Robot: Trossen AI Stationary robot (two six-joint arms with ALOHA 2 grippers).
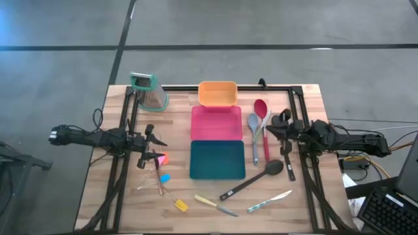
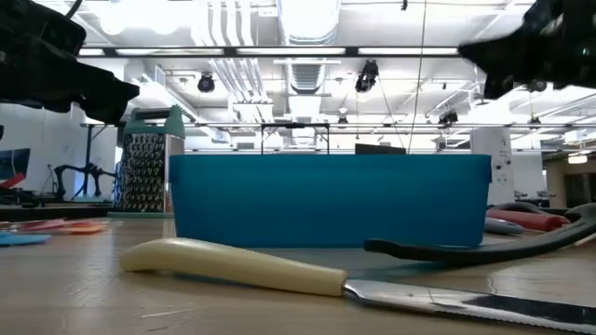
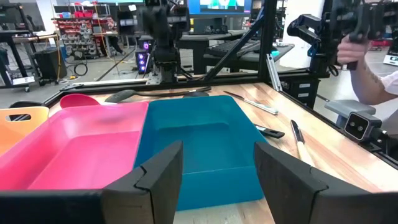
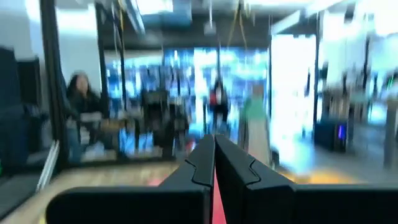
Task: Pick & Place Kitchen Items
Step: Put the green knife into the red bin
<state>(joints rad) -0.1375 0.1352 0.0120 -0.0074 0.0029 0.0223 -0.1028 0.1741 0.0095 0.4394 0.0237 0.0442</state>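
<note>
My left gripper (image 1: 155, 147) is open and empty at the table's left side, above small pink (image 1: 161, 158) and blue (image 1: 164, 177) pieces. It faces the teal tray (image 3: 199, 143). My right gripper (image 1: 273, 129) is shut and raised at the right side, beside the red spoon (image 1: 261, 109) and grey spoon (image 1: 253, 130), which lie flat on the table. A thin red strip shows below its shut fingers (image 4: 214, 152); I cannot tell what it is. A black spoon (image 1: 255, 177), a cream-handled knife (image 1: 212, 203), a teal-handled knife (image 1: 268, 201) and a yellow piece (image 1: 181, 205) lie near the front.
The orange (image 1: 217, 93), pink (image 1: 216, 122) and teal (image 1: 217, 160) trays stand in a row down the table's middle. A green-topped metal grater (image 1: 149, 91) stands at the far left. A black frame borders the table. People show in the room beyond.
</note>
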